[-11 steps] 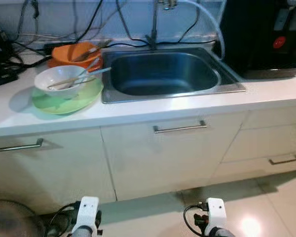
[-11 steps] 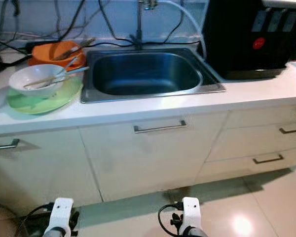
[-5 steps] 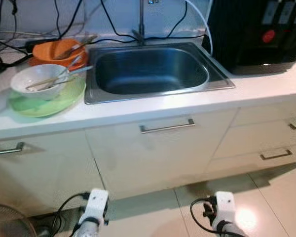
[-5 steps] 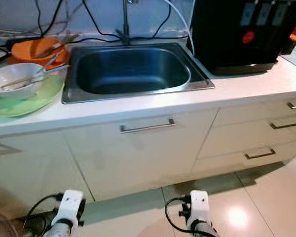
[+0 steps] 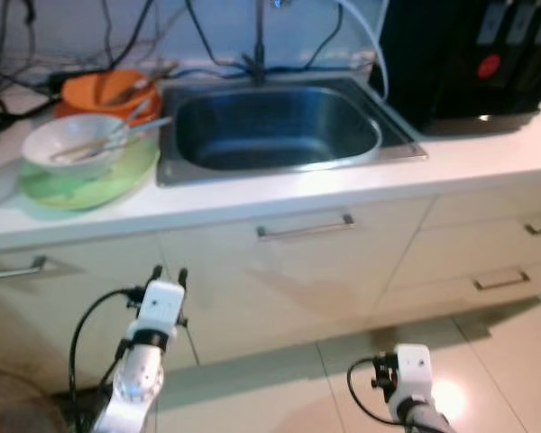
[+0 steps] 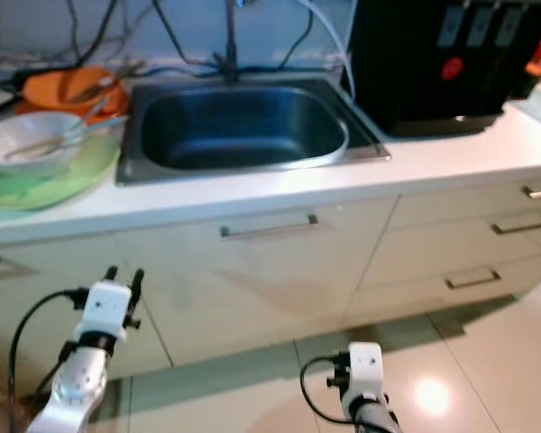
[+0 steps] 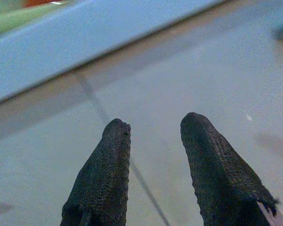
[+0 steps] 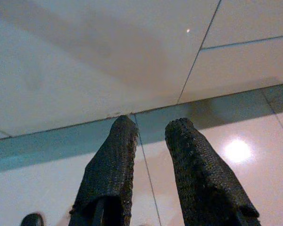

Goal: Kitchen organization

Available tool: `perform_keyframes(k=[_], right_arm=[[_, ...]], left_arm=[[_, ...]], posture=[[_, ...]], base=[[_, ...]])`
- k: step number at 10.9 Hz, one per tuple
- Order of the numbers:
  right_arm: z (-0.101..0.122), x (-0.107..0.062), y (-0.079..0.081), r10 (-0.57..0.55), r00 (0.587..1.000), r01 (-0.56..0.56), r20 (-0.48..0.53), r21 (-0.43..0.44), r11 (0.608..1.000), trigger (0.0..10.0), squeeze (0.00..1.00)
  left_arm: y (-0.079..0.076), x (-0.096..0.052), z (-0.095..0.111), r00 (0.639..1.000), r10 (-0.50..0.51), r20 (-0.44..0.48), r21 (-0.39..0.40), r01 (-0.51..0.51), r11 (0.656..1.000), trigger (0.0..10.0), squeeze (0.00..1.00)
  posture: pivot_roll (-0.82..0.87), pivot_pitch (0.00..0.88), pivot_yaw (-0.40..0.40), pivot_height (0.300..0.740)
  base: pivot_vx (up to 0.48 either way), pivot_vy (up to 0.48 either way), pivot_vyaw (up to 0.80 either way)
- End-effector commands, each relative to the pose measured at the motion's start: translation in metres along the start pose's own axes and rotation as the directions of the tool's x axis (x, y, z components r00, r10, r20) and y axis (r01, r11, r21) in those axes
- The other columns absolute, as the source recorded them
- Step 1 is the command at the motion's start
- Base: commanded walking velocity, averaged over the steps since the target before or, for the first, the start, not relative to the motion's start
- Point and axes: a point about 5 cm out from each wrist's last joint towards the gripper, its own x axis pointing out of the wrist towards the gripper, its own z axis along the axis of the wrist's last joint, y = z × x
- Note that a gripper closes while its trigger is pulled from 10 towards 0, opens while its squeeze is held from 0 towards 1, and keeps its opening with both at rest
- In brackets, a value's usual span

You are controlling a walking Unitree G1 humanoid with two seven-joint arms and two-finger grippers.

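Moved: left hand (image 5: 169, 271) has risen from floor level to cabinet height since a second ago; its fingers are apart and hold nothing.
Left hand position: in front of the cabinet door, below the bench (image 5: 279, 194) edge, pointing level toward the door.
Right hand: right hand (image 8: 148, 132) hangs low above the floor tiles, fingers slightly apart, empty.
Dishes: white bowl (image 5: 74, 142) with chopsticks sits on a green plate (image 5: 90, 183), left of the sink (image 5: 275, 126); an orange bowl (image 5: 104, 90) stands just behind.
Sink: appears empty.
Meaning: reach for the dishes seems to be starting; nothing grasped yet.
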Motion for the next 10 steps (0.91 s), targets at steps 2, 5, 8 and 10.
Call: perform_keyframes(k=[2,5,8,10], right_arm=[[0.100,0.009,0.050,0.592,0.727,-0.379,0.349,-0.515,0.769,10.0,0.00],[0.181,0.002,0.011,0.080,0.720,-0.047,0.689,-0.066,0.997,10.0,0.00],[0.225,-0.009,0.036,0.154,0.641,-0.126,0.752,-0.095,0.988,10.0,0.00],[0.237,-0.009,0.051,0.186,0.632,-0.185,0.752,-0.086,0.979,10.0,0.00]], left_arm=[[0.006,0.014,0.035,0.989,0.019,0.149,0.027,-0.023,0.999,10.0,0.00],[0.009,0.022,0.085,0.956,0.022,0.294,0.028,-0.032,0.999,10.0,0.00],[0.012,0.035,0.129,0.917,0.044,0.396,-0.006,-0.046,0.999,10.0,0.00],[0.012,0.046,0.142,0.911,0.053,0.410,-0.021,-0.049,0.999,10.0,0.00]], posture=[[0.11,0.049,-0.009,0.740],[0.11,0.045,-0.010,0.740],[0.11,0.037,-0.009,0.740],[0.12,0.032,-0.011,0.740]], base=[[0.000,0.000,0.00],[0.000,0.000,0.00],[0.000,0.000,0.00],[0.000,0.000,0.00]])
